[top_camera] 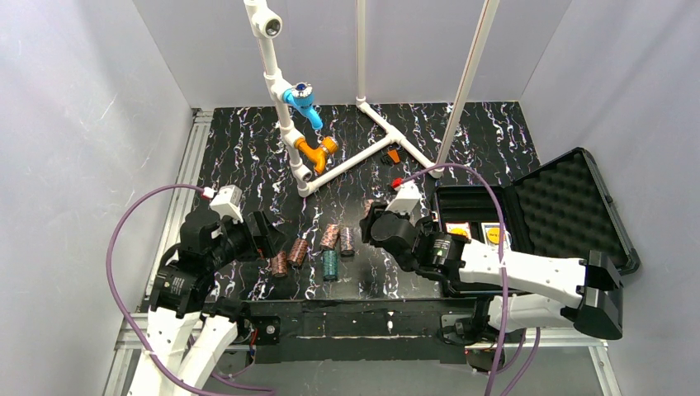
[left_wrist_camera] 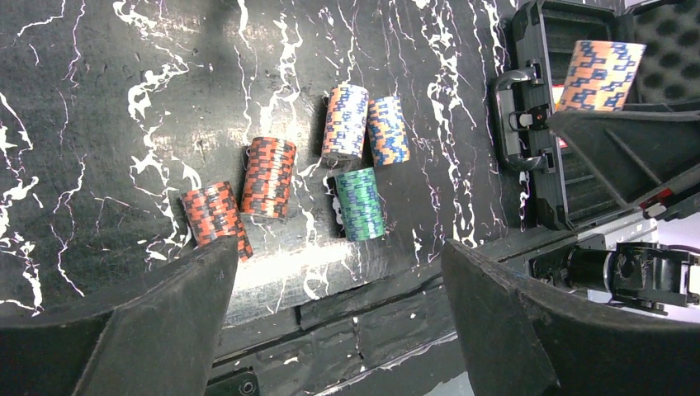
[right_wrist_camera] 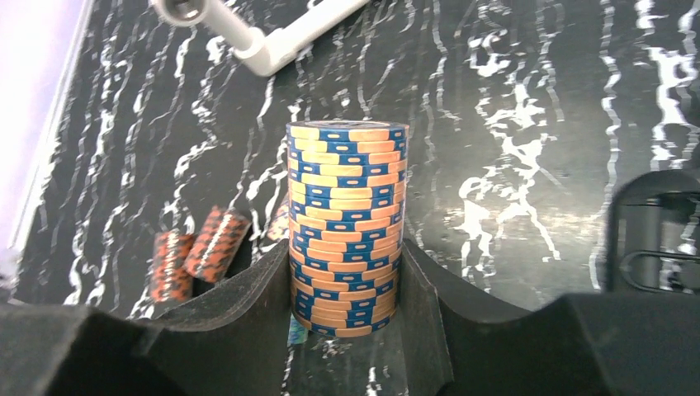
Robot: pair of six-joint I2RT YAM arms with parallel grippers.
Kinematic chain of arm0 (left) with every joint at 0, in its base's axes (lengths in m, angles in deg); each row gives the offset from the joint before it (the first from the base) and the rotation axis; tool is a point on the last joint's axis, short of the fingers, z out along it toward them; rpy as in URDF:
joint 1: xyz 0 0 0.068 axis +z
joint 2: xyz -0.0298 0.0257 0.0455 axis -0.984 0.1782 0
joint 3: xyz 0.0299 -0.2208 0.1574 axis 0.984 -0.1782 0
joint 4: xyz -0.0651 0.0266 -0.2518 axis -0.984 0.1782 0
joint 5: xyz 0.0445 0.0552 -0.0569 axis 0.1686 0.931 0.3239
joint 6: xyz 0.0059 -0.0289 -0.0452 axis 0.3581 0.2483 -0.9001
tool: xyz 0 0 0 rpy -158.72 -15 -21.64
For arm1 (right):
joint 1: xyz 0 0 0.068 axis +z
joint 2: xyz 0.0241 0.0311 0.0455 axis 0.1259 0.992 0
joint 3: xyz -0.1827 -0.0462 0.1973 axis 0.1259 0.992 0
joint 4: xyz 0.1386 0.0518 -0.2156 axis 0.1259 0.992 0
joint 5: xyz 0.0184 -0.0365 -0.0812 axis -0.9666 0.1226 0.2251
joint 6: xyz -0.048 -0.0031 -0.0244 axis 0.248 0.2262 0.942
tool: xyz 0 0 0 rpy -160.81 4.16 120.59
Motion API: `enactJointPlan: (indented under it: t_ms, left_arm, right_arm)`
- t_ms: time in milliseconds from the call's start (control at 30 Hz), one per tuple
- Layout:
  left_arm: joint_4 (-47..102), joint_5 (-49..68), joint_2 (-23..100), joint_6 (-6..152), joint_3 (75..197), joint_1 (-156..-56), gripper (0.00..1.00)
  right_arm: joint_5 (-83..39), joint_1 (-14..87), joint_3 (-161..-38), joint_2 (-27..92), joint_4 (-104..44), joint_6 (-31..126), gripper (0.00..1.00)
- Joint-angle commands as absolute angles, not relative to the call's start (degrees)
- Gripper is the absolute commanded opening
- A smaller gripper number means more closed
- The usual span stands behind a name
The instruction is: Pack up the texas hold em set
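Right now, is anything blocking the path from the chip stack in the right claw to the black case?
Nothing visible does. The right gripper holds the orange-and-blue chip stack close beside the case, whose lid is open, and no object lies between them.

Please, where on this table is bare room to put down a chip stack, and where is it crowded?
Bare marble lies left of the white pipe frame, up to the back left corner of the table, and in the back right corner, behind the open case. The near middle is crowded: five chip stacks lie there between the arms.
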State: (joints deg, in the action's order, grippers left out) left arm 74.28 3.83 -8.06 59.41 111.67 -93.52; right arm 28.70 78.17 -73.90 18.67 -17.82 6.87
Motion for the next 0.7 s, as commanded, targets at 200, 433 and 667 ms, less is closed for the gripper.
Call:
enactJointPlan:
  t_ms: [200, 433, 667]
  left_arm:
    - [74.00, 3.45, -7.76, 61.18, 112.16, -93.71, 0.89]
    - [73.87, 3.38, -8.03, 61.09, 112.10, -93.71, 0.88]
    - [73.59, 2.85, -7.70, 61.09, 111.94, -93.69, 0.86]
  right_arm:
    - [47.19, 78.26, -74.41, 13.85, -13.34, 4.25, 0.01]
    - [57.77, 77.27, -76.80, 13.25, -4.62, -7.14, 0.01]
    - [62.00, 70.80, -83.93, 17.20, 12.61, -23.17, 0.01]
